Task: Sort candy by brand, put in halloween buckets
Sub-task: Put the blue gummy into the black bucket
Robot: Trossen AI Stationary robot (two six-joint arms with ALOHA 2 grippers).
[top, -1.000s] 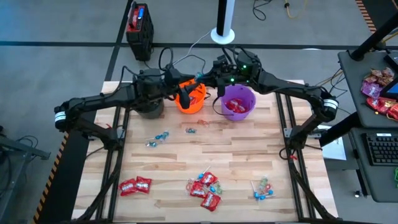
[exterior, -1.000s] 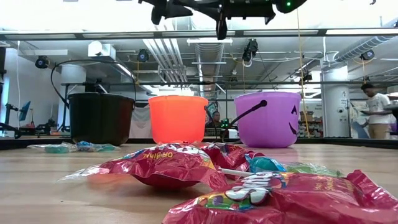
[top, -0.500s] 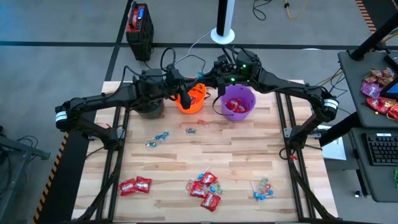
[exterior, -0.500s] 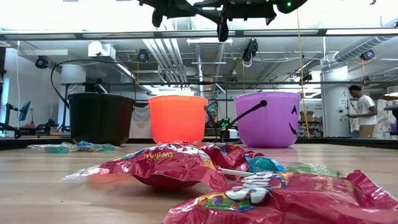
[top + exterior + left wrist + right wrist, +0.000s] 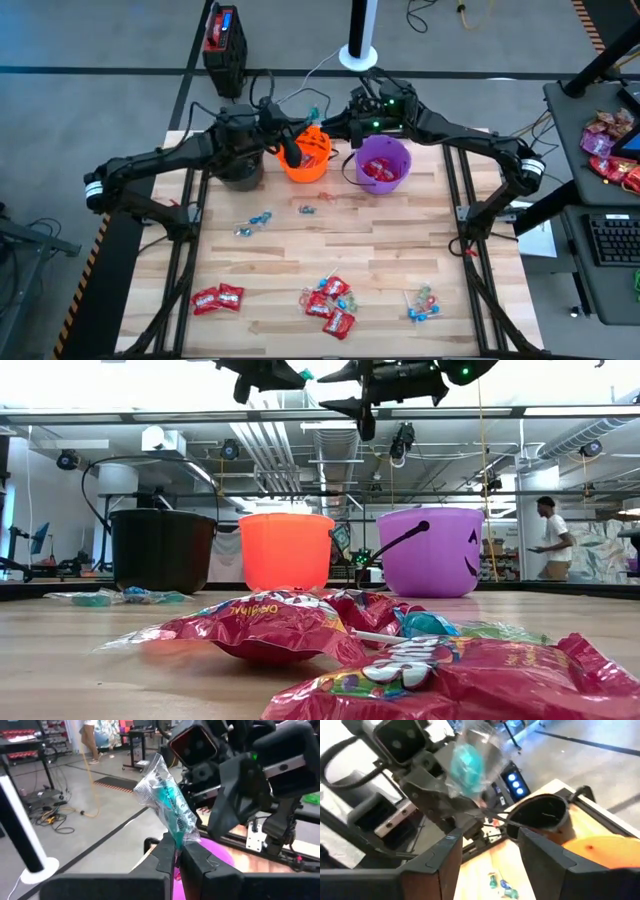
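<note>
Wooden worktop [image 5: 380,250], lab floor around it, a person walking far behind in the low view.

Step in hand, as I judge it: delivery of one blue twist-wrapped candy [image 5: 167,802]. My left gripper [image 5: 176,854] is clenched on its wrapper tail, raised high over the far edge by the orange bucket [image 5: 308,155], the sweet standing up above the fingertips. My right gripper [image 5: 487,842] hangs spread and empty facing it, close by, by the orange bucket's right rim.

Next move, likely — bring the left gripper over whichever bucket takes the blue pieces and let go low enough that the light wrapper doesn't drift past the rim. Which bucket that is, I can't tell; the purple one shows only red inside.

Count:
- Buckets: three — black bucket [image 5: 240,170], orange, purple, in a row at the far edge.
- Red packets [image 5: 218,297]: two at near left, roughly four in the middle pile [image 5: 330,300]; overlap makes that unsure.
- Blue pieces loose: small clusters [image 5: 254,222] mid-table, about four or five.
- Lollipops [image 5: 422,305]: a small bunch at near right, number unclear.
</note>
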